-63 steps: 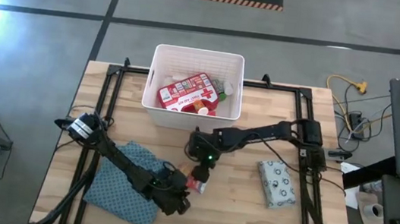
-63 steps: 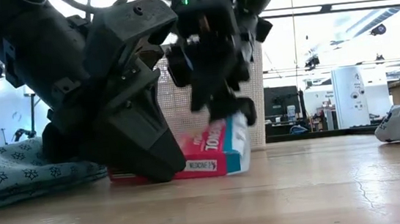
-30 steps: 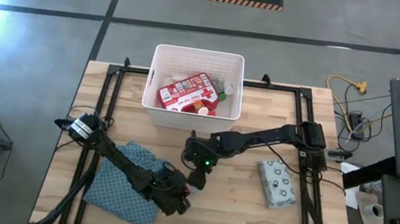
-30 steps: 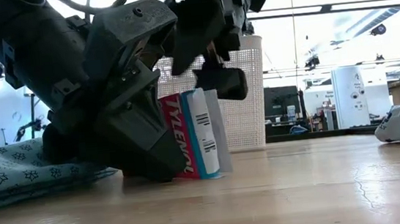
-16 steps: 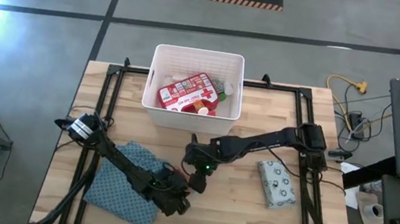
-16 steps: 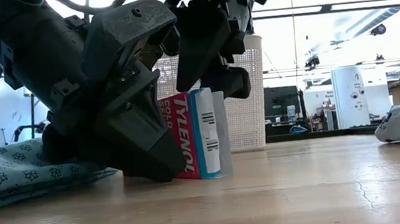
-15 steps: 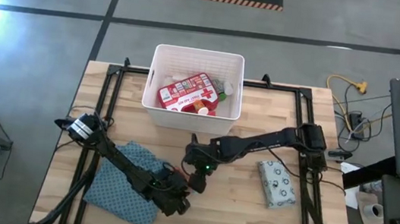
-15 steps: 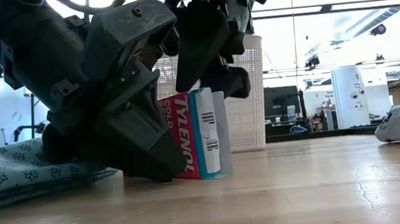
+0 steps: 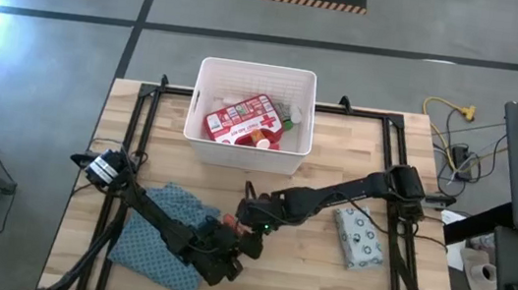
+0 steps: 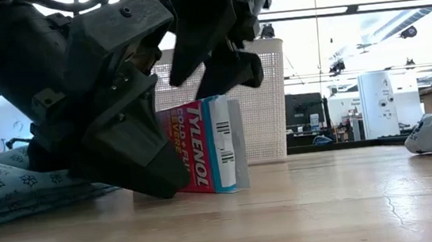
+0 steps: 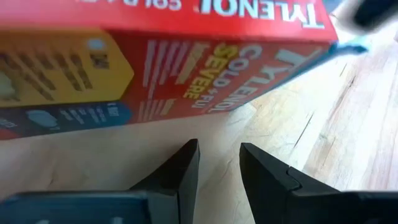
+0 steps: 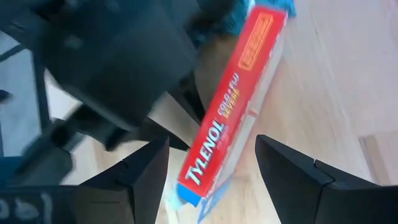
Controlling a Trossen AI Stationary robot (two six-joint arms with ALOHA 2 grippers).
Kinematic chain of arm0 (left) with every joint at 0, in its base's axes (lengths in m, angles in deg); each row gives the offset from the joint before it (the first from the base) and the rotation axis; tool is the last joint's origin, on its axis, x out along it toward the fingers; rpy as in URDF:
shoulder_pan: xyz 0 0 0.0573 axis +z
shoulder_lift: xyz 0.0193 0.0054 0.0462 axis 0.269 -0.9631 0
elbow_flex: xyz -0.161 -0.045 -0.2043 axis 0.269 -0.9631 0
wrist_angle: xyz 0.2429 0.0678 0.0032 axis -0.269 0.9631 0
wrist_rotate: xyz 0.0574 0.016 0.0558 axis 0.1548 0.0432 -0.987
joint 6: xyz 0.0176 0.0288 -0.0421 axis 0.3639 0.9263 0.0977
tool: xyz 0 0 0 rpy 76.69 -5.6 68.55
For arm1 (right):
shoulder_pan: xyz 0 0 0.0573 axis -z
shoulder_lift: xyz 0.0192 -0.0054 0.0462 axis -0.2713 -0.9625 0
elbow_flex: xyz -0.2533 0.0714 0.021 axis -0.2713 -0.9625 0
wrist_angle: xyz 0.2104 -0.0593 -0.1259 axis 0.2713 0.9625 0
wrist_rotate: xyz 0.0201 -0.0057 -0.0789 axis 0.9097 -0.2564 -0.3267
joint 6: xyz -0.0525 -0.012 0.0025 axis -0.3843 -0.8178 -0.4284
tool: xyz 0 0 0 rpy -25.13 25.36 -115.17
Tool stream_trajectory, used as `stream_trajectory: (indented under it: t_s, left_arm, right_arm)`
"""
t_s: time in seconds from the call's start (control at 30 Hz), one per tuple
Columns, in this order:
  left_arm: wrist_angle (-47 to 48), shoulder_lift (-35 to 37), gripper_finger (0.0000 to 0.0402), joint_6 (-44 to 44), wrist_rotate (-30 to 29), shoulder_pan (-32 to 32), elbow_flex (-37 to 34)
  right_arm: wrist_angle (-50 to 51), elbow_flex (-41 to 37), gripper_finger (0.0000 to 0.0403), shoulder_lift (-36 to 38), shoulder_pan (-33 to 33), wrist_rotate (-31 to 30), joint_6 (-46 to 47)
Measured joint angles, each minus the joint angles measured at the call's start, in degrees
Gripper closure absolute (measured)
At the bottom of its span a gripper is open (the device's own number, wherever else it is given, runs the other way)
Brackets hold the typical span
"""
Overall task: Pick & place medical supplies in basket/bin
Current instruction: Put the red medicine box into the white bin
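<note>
The left gripper point(image 11: 217, 171) sits low on the light wooden table point(image 9: 323, 272), its dark fingers nearly together with only a narrow gap and nothing in it. Just ahead of those tips stands the small red-blue-white cardboard box point(image 10: 206, 146), up on a narrow edge on the wood, its red printed face turned toward the left gripper. The right gripper point(image 12: 211, 168) is right above the box with its two fingers spread wide, one on each side of the box's upper end; whether either finger touches the box cannot be told. In the low view the left gripper point(image 10: 119, 146) is against the box's red side and the right gripper point(image 10: 214, 58) is over its top. Behind the left gripper lies the blue-green patterned cloth point(image 9: 154, 236). Well off to the right gripper's far side lies the pale dotted soft pack point(image 9: 358, 238) flat on the table. Farthest from both jaws, at the table's back edge, sits the white rectangular slotted plastic bin point(image 9: 211, 70), holding the red-and-white first aid case point(image 9: 240, 118) and a green-capped bottle point(image 9: 293, 118).
</note>
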Motion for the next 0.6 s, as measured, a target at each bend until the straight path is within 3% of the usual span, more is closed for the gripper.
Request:
stream_trajectory:
  t_s: [0.37,0.6]
  left_arm:
    - [1.17,0.66,0.0299,-1.16,-1.03,-1.38,-0.02]
    - [4.16,1.79,0.0299,-3.08,-2.81,-3.17,-0.04]
  right_arm:
    - [1.34,0.67,0.0172,0.0,-0.75,-6.91,0.39]
    - [1.31,0.38,0.0172,-0.59,-1.24,-8.08,0.42]
